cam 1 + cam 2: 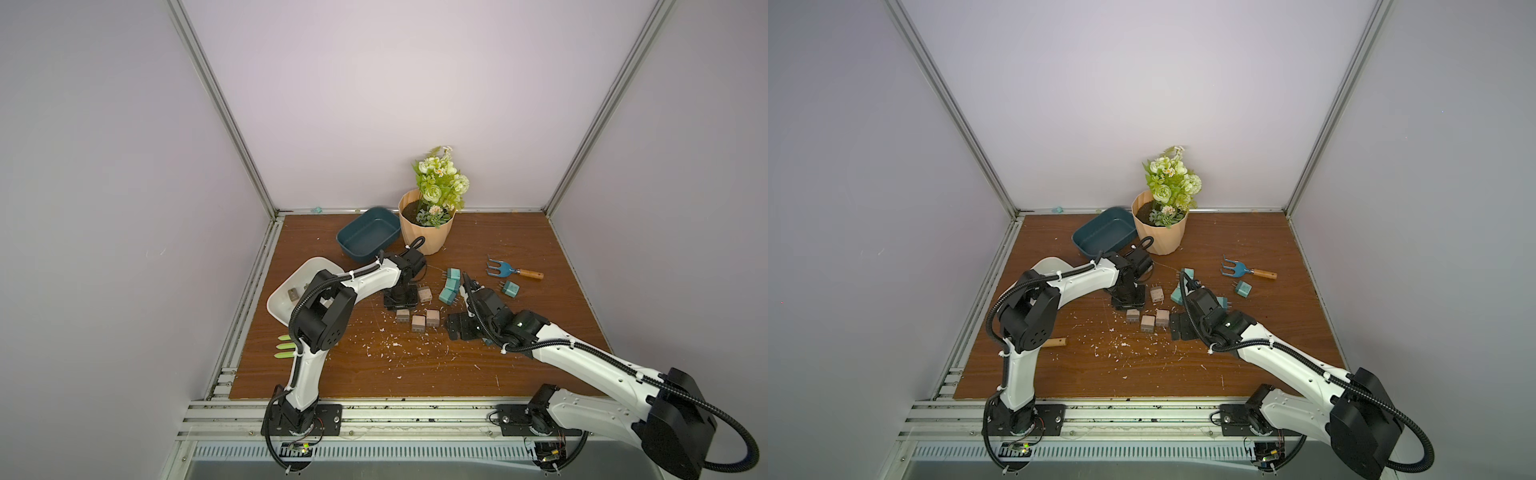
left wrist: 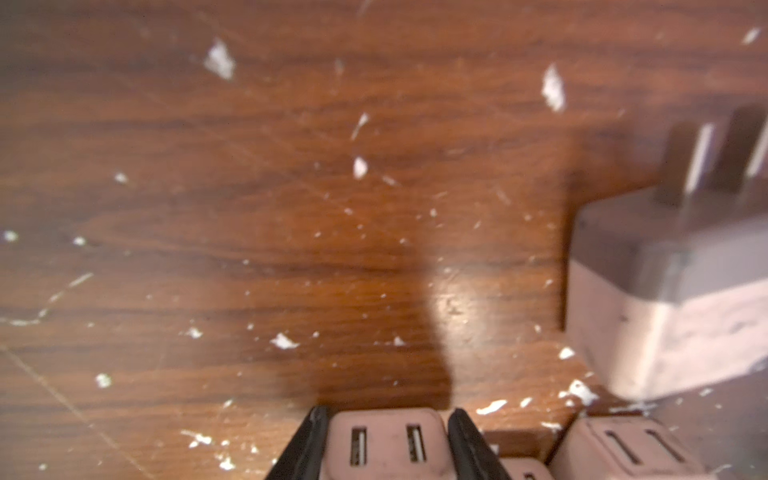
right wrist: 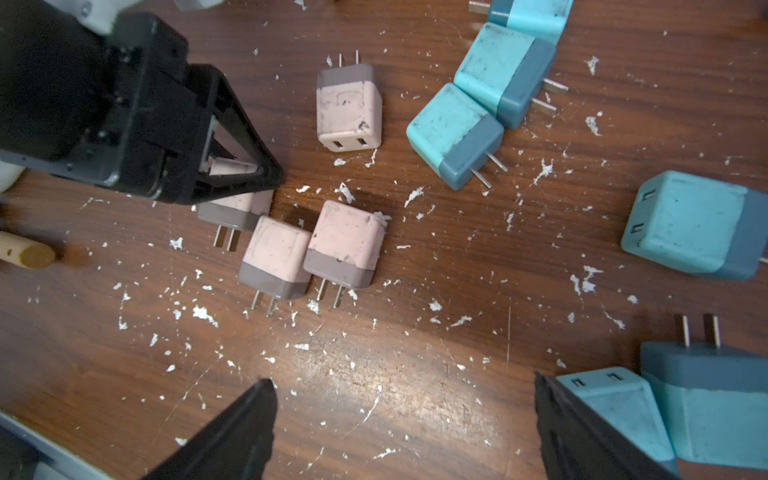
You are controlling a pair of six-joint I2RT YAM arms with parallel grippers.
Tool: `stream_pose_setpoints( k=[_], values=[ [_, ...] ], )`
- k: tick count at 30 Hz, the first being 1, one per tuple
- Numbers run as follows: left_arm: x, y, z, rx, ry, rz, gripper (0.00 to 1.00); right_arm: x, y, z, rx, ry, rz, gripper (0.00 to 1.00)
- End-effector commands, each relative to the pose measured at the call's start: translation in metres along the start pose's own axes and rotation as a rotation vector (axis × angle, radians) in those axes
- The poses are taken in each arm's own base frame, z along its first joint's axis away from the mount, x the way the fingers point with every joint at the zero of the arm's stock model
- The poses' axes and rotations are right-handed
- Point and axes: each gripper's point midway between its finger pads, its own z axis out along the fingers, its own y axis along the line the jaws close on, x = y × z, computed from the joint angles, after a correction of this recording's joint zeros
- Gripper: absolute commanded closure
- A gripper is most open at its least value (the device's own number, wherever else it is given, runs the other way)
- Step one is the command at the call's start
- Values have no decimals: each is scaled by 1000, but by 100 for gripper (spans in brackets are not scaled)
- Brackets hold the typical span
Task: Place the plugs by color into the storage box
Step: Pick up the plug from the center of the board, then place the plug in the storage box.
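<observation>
Several beige-pink plugs (image 1: 424, 294) lie mid-table, with several teal plugs (image 1: 451, 284) to their right. My left gripper (image 2: 386, 419) is shut on one pink plug (image 2: 386, 444), its fingers (image 2: 309, 440) pressed to the plug's sides; that plug (image 3: 237, 205) still rests on the wood under the left gripper (image 1: 400, 301). My right gripper (image 3: 405, 399) hangs open over bare wood, a teal plug (image 3: 615, 399) just outside one finger; in a top view the right gripper (image 1: 468, 291) is beside the teal group. The storage box shows as a dark teal tray (image 1: 368, 235) and a white tray (image 1: 286, 305) holding a pink plug (image 1: 293, 294).
A peach flower pot (image 1: 428, 237) stands to the right of the trays. A blue garden fork (image 1: 513, 270) lies at the right, and a green fork (image 1: 284, 347) pokes out from under my left arm. White flecks litter the brown table (image 1: 415, 365). Frame rails edge the board.
</observation>
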Motion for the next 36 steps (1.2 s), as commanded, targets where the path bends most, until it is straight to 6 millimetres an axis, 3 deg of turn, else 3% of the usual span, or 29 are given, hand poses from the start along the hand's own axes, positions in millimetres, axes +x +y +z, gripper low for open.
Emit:
stream_pose_setpoints(
  k=[1,7,18,22,31,36],
  values=[
    [11,14,-7,-41,4,1,67,-5,-3,-2,17,-18,14,1],
    [1,31,-33,-9,-37,-49,72,-9,0,-1,16,-17,7,1],
    [-46,108,-107,18,-171,-175,72,-8,4,5,3,1,-6,1],
    [-53,152,-125,-8,-207,-244,73,-10,6,6,-2,3,-11,1],
    [-44,268,-130,-115,-210,-413,74,-8,6,9,-2,10,-13,1],
    [-38,310,-120,-213,-179,-443,75,-9,7,10,-4,12,-16,1]
  ],
)
